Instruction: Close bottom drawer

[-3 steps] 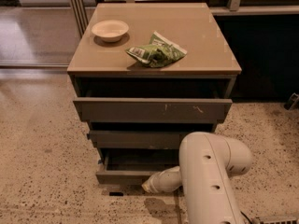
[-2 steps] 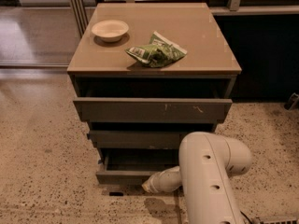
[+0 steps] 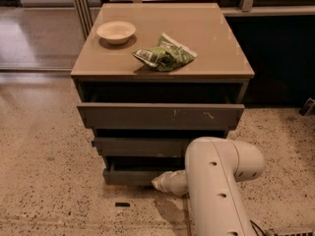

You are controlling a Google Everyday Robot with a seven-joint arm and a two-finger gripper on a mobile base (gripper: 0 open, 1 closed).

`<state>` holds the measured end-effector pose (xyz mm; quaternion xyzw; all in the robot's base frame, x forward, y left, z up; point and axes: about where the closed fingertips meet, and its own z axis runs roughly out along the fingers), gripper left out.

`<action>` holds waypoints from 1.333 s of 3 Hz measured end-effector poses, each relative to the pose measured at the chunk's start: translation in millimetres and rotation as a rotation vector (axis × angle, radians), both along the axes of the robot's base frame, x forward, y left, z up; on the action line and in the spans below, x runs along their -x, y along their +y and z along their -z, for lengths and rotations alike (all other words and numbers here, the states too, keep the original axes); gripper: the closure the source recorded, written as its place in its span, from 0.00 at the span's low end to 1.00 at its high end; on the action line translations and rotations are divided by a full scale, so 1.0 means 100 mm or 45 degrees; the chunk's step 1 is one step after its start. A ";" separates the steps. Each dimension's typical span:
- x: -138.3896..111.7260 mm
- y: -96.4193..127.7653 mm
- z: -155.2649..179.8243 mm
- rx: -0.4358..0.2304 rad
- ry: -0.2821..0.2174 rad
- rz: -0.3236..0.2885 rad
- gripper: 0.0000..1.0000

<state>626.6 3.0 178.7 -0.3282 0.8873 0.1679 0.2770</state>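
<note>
The bottom drawer (image 3: 129, 176) is the lowest of the cabinet's three drawers. It is a shallow dark tray with a plain low front strip, and it sticks out a little from the cabinet (image 3: 162, 58). My gripper (image 3: 158, 183) is at the end of the white arm (image 3: 216, 191), low by the floor. It sits against the middle of the bottom drawer's front strip. The arm hides the drawer's right end.
The middle drawer (image 3: 140, 145) and the taller top drawer (image 3: 160, 116) with pale scratches also stick out. A white bowl (image 3: 116, 31) and a green snack bag (image 3: 165, 56) lie on the cabinet top. A small dark scrap (image 3: 122, 204) lies on the speckled floor.
My gripper has moved toward the cabinet, and the bottom drawer's front strip has gone in a little with it. Less of the drawer's inside shows now.
</note>
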 end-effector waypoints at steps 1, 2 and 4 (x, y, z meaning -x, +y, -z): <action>-0.22 -0.05 -0.09 -0.031 -0.058 0.064 1.00; -0.22 -0.05 -0.09 -0.031 -0.058 0.064 1.00; -0.40 -0.10 0.00 -0.029 -0.065 0.117 1.00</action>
